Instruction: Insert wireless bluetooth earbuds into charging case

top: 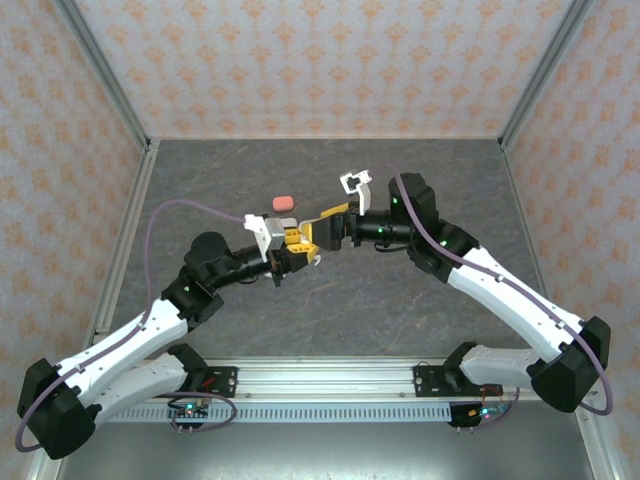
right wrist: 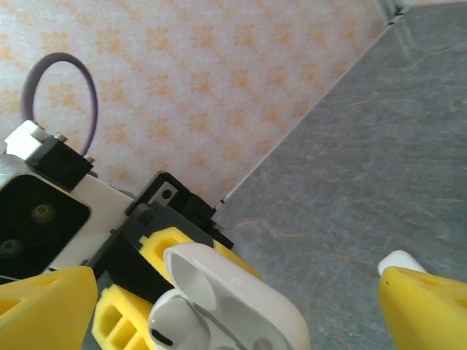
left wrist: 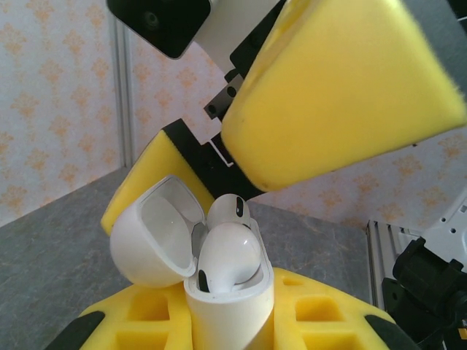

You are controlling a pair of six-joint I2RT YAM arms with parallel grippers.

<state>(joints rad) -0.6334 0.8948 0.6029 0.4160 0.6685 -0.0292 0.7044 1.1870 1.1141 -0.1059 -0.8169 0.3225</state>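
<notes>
My left gripper (left wrist: 230,332) is shut on a white charging case (left wrist: 228,306), which stands upright between its yellow pads (left wrist: 139,313). The lid (left wrist: 155,240) is swung open to the left. Two white earbuds sit in the case, one in front (left wrist: 230,257) and one behind (left wrist: 230,210). My right gripper (right wrist: 235,302) is open, its yellow fingertips (right wrist: 45,305) wide apart on either side of the case (right wrist: 241,306) and not touching it. In the top view both grippers meet above the table's middle, left (top: 287,252) and right (top: 322,232).
A small pink rounded object (top: 284,203) lies on the grey table (top: 330,310) just behind the grippers. A small white rounded bit (right wrist: 398,261) peeks out by my right fingertip; I cannot tell what it is. Patterned walls (top: 310,60) enclose the table.
</notes>
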